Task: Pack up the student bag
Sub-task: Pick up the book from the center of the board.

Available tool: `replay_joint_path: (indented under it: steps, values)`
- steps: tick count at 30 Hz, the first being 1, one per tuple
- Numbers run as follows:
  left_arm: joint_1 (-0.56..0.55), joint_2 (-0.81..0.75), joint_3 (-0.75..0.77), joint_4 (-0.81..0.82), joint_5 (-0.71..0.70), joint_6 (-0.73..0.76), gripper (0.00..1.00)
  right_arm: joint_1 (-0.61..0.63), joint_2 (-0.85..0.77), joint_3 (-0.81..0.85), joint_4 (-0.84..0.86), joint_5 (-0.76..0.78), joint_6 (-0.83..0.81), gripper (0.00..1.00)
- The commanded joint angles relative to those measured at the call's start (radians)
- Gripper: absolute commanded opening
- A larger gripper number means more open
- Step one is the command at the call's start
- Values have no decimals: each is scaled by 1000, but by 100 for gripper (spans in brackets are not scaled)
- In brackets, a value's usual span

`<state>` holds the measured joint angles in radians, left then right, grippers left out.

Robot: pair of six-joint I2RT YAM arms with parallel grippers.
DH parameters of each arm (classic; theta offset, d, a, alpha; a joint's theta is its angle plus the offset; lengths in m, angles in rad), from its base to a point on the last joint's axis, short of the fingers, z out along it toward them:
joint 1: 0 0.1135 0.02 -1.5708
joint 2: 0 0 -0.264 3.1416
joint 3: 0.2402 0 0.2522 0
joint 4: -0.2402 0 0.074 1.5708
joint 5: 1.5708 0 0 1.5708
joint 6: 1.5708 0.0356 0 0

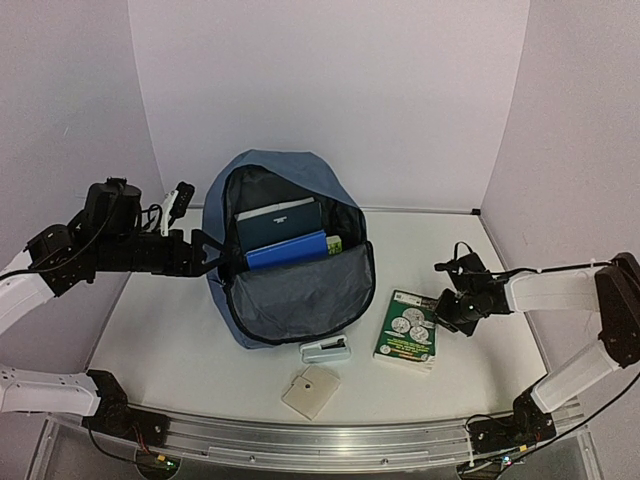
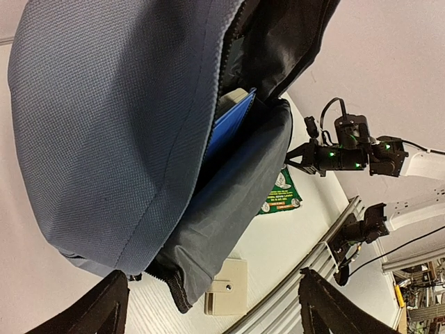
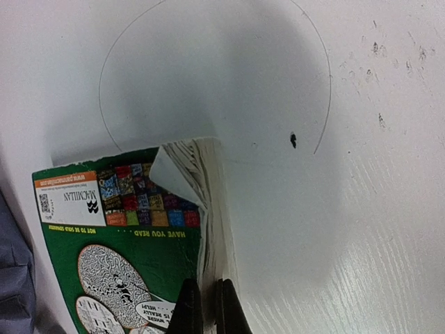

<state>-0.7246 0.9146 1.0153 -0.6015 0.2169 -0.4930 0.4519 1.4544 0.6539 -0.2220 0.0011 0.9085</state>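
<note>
The student bag (image 1: 290, 290) is laid open at the middle of the table (image 1: 170, 340); a blue folder (image 1: 287, 250) inside it is shown in part from above and in the left wrist view. The left gripper (image 1: 205, 252) is held at the bag's left rim, and the left wrist view shows its fingers (image 2: 104, 306) spread wide, on nothing. The right gripper (image 3: 206, 306) is seen pinched shut on the page edge of the green book (image 3: 132, 264), whose curled cover corner is shown only by the right wrist view. A beige pad (image 1: 311, 391) is seen near the bag's front

one bag (image 1: 270, 162), three books (image 1: 407, 327), two small cases (image 1: 325, 350)
</note>
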Motion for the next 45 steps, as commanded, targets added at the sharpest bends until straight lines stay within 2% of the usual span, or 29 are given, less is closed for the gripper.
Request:
replay_joint_path:
  steps: [1,9,13,20,26,37,45]
  values:
    - [-1,14,59,30,34,26,82,2,-58,-46,-7,-55,21,0]
    - [-23,94,111,122,124,21,77,1,-432,-91,1,-42,66,0]
    - [-49,139,132,171,142,19,77,2,-549,-95,11,-71,78,0]
    - [-187,242,188,228,80,36,76,3,-590,-70,49,-151,45,0]
    - [-319,352,208,343,13,42,76,2,-650,-42,89,-226,26,0]
    - [-376,501,232,557,57,4,77,4,-762,115,119,-407,59,0]
    - [-394,618,282,649,95,-12,82,3,-716,247,303,-573,144,0]
